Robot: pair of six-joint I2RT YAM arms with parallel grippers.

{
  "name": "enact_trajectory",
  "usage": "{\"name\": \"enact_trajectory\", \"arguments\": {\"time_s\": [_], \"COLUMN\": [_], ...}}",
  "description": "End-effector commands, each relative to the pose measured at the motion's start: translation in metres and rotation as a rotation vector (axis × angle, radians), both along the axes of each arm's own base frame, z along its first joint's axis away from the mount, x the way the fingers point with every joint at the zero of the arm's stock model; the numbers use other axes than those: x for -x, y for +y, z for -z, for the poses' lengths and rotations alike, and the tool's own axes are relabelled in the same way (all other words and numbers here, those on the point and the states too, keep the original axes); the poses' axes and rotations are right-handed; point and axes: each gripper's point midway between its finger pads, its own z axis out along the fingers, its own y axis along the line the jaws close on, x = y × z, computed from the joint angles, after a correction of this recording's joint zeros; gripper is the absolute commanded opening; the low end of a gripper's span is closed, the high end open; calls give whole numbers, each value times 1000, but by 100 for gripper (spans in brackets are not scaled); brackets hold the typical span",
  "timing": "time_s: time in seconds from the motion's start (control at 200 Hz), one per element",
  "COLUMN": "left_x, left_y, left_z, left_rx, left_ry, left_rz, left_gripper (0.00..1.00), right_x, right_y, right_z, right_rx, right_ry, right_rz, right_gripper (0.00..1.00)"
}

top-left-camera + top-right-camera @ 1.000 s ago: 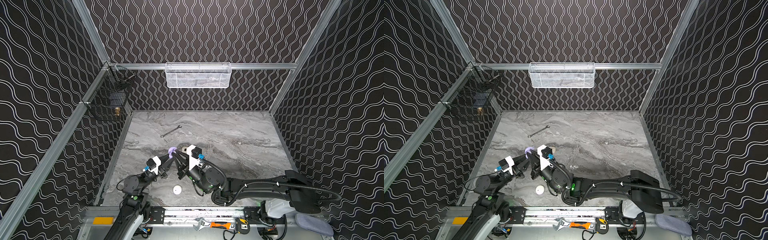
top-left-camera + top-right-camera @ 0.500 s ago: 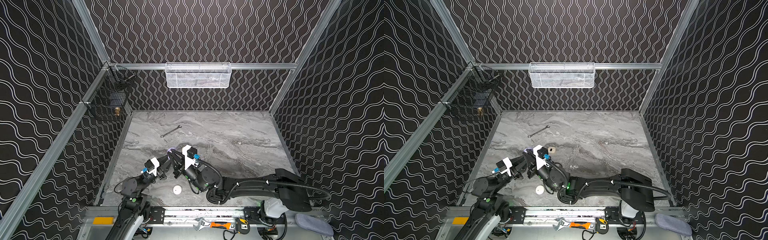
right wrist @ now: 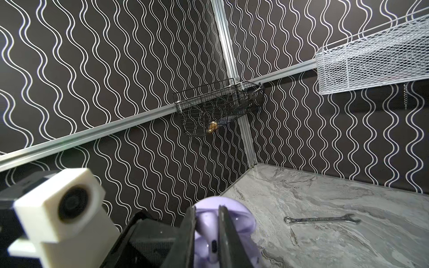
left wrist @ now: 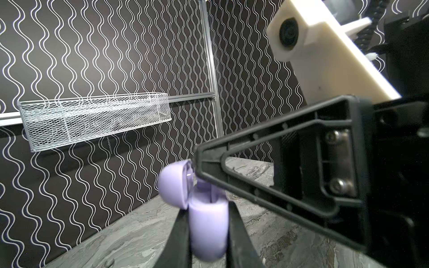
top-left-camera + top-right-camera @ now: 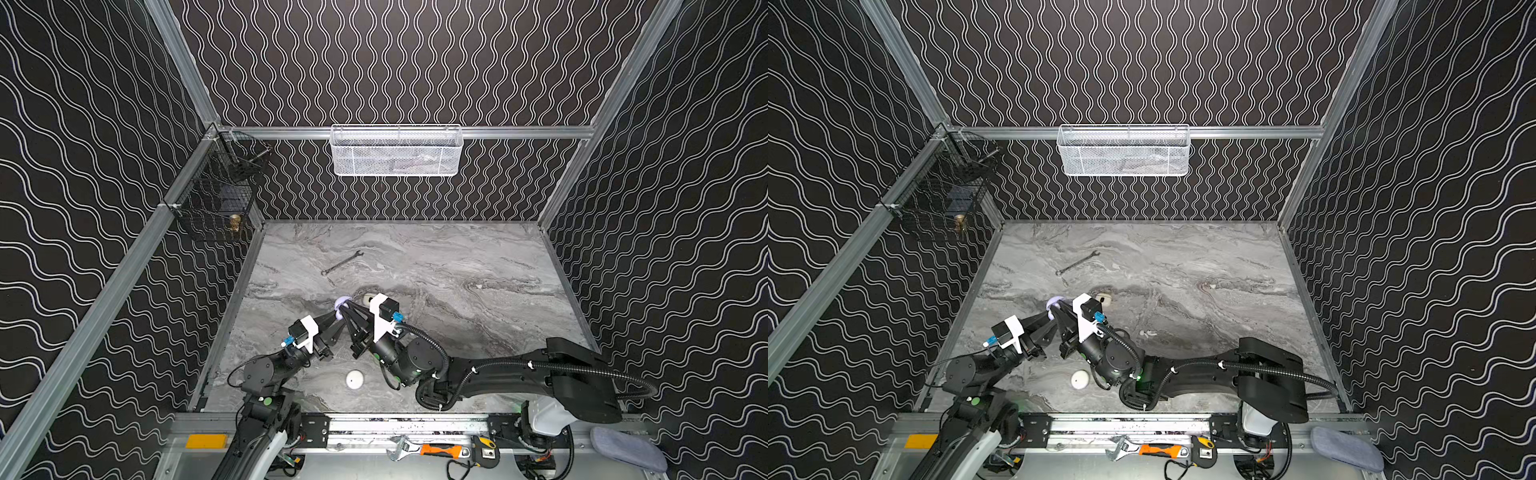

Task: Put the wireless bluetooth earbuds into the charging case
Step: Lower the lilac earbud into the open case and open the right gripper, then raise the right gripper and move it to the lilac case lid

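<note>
Grips unchanged: left gripper (image 4: 207,215) clamped on open case (image 4: 207,236), right gripper (image 3: 206,214) on earbud (image 3: 209,234) at its mouth. Right arm (image 5: 519,374) swung slightly left.

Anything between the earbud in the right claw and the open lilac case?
Nothing visible. The left claw holds the lilac charging case with its lid open, and the right claw, shut on the lilac earbud, sits right at the opening.

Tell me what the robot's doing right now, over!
Left gripper shut on lilac charging case, lid open. Right gripper shut on lilac earbud, poised at the case's mouth. Wrench and white case lie off to the side.
</note>
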Motion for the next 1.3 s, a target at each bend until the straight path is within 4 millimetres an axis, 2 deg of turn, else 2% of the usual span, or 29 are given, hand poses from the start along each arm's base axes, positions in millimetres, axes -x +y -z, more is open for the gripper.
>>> {"name": "enact_trajectory", "arguments": {"time_s": [0.0, 0.375, 0.46, 0.601, 0.786, 0.901, 1.076, 1.156, 1.296], "left_x": [6, 8, 9, 9, 9, 9, 9, 10, 18], "left_y": [1, 0, 0, 0, 0, 0, -4, -7, -15], "left_z": [-12, -13, -13, -13, -14, -14, -9, -8, -11], "left_rx": [23, 29, 30, 30, 31, 27, -1, -13, -18], "left_ry": [-35, -47, -50, -49, -52, -52, -59, -66, -95], "left_rz": [9, 22, 25, 25, 25, 25, 42, 61, 140], "left_gripper": [0, 0, 0, 0, 0, 0, 0, 0, 0], "right_x": [-4, -4, -3, -3, 1, 11, 27, 25, 8], "right_y": [-7, -2, -3, -6, -13, -24, -56, -70, -98], "right_z": [-5, 3, 3, 4, -1, -14, -40, -42, -38], "right_rx": [-46, -37, -38, -43, -58, -76, -99, -88, -58], "right_ry": [11, 31, 32, 34, 21, -6, -52, -41, -39], "right_rz": [31, 34, 33, 47, 57, 62, 85, 96, 217], "right_gripper": [13, 14, 21, 41, 51, 54, 57, 58, 60]}}
